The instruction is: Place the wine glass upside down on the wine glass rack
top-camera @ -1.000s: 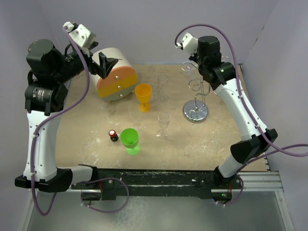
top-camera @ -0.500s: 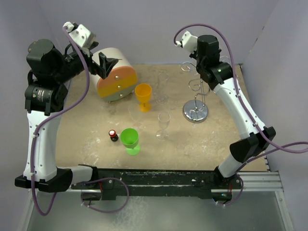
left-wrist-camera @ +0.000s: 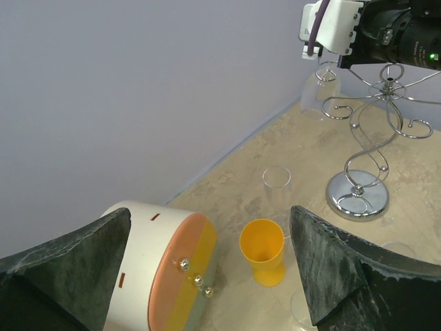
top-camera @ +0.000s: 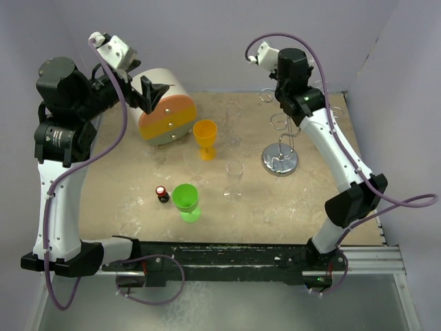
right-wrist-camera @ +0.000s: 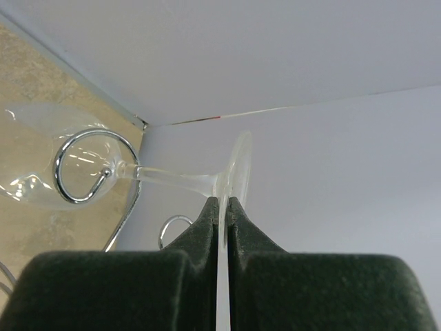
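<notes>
Clear, thin-walled wine glass (right-wrist-camera: pixel 165 178): light, brittle, slick. It hangs bowl-down with its stem threaded through a chrome loop of the tall silver wire rack (left-wrist-camera: pixel 358 195), which stands on a round shiny base. Right gripper (right-wrist-camera: pixel 222 203): jaws nearly closed, pinching the rim of the flat foot. Workable hold, but I judge it could slip or chip under hard squeeze. Bowl sits past the loop, ahead-left of the jaws. Pale wall is near behind the jaws, and curled rack arms beside them leave little room. Left gripper (left-wrist-camera: pixel 210 231): jaws wide apart, empty, well apart from the rack.

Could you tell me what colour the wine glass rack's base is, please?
Shiny silver chrome; the rack's base shows best in the left wrist view.
</notes>
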`<action>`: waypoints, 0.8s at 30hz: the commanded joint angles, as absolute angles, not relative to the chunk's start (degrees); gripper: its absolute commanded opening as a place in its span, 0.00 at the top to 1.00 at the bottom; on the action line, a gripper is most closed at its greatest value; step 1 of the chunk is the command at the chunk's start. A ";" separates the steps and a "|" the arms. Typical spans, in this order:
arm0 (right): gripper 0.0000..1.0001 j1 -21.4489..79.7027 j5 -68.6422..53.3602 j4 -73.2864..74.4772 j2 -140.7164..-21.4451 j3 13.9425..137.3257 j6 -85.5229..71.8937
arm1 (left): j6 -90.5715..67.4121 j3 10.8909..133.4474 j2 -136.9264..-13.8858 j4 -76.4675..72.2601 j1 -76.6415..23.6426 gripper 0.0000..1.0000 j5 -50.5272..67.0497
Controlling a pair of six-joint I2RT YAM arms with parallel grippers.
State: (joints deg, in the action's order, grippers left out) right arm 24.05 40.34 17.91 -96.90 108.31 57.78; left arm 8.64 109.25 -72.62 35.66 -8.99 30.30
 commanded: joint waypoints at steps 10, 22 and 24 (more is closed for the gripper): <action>1.00 23.99 41.87 11.43 -97.85 109.51 59.85 | 9.18 109.61 -71.19 33.65 -8.44 0.01 31.87; 1.00 24.50 39.84 14.15 -99.39 110.10 56.71 | 9.23 109.25 -71.10 33.68 -8.35 0.01 32.92; 1.00 24.84 39.73 14.39 -99.56 110.21 56.50 | 9.26 109.22 -71.10 33.66 -8.35 0.01 33.04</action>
State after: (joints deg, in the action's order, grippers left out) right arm 24.29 39.46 17.34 -99.88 108.31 57.78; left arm 8.64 109.25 -72.36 35.66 -8.95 31.57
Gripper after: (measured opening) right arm 0.021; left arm 0.990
